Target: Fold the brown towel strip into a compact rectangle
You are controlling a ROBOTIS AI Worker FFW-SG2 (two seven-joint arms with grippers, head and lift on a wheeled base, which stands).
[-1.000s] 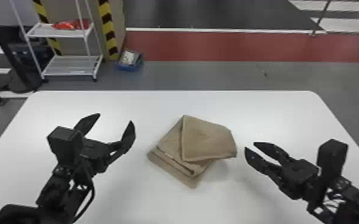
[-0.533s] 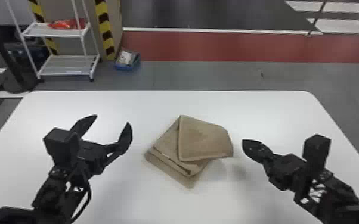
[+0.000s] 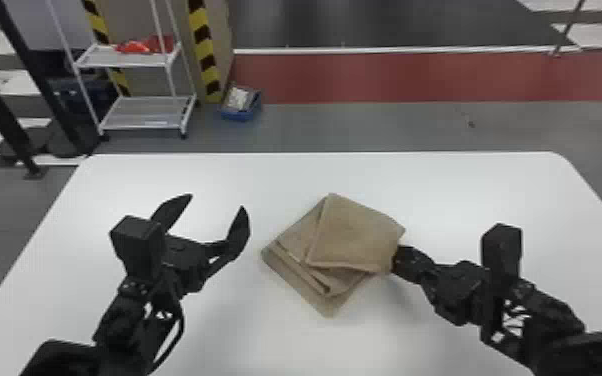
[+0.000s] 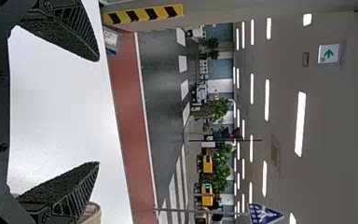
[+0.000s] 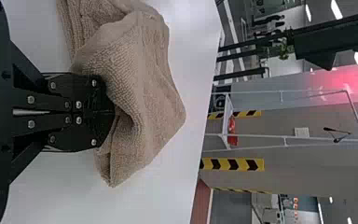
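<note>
Your right hand (image 3: pixel 399 257), just right of centre in the head view, is clamped on the right edge of the brown towel (image 3: pixel 352 235), and the wrist view shows the cloth bunched up around the fingertips. That's where I'd worry first. I can't tell how many layers you've got in there. If it's only the top flap (image 3: pixel 355 232), a pull probably peels it off the rest and leaves you with a looser stack. If it's several layers, the whole bundle might just skid, since nothing else is pinning it down.

Next thing out: that flap sits skewed over the lower layers (image 3: pixel 330 305), which poke out toward the lower left as a crooked corner. Fold from here without squaring it and you'd likely end up with a lopsided wedge instead of a neat rectangle. The pucker at your grip could also get trapped as a lump.

Your left hand (image 3: pixel 218 202) is spread wide and empty, left of centre, well apart from the towel. Tug with the right alone and the pile could swivel on the bench (image 3: pixel 465 200). I'd have the left press on those lower layers first, gently, so it doesn't shove them.
</note>
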